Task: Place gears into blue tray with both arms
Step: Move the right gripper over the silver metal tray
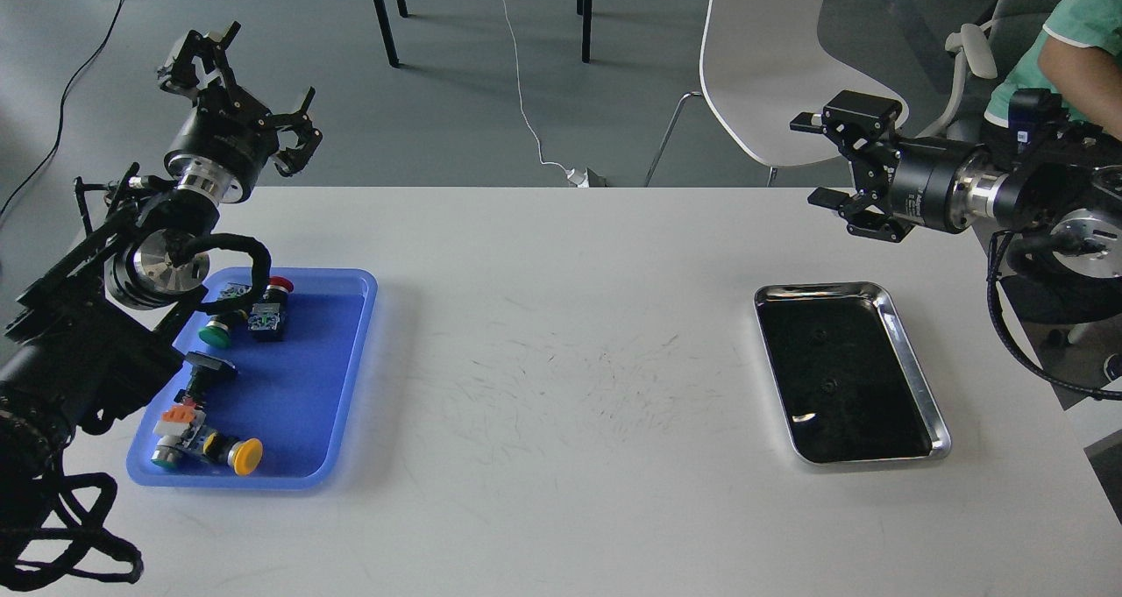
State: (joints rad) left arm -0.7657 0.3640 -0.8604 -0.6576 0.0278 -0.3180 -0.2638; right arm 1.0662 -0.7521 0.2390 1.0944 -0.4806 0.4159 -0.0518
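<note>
The blue tray point(308, 378) lies at the table's left and holds only push-button switches. Two tiny dark gears point(820, 335) point(829, 387) show faintly against the dark inside of the steel tray point(914, 371) on the right. My left gripper point(259, 80) hangs open and empty above the table's back left edge, behind the blue tray. High behind the steel tray, my right gripper point(815, 160) points left, its fingers apart with nothing between them.
Push-button switches with red point(278, 285), green point(213, 335) and yellow point(248, 456) caps lie along the blue tray's left side, partly under my left arm. A white chair point(771, 71) and a seated person point(1074, 53) are behind the table's right end.
</note>
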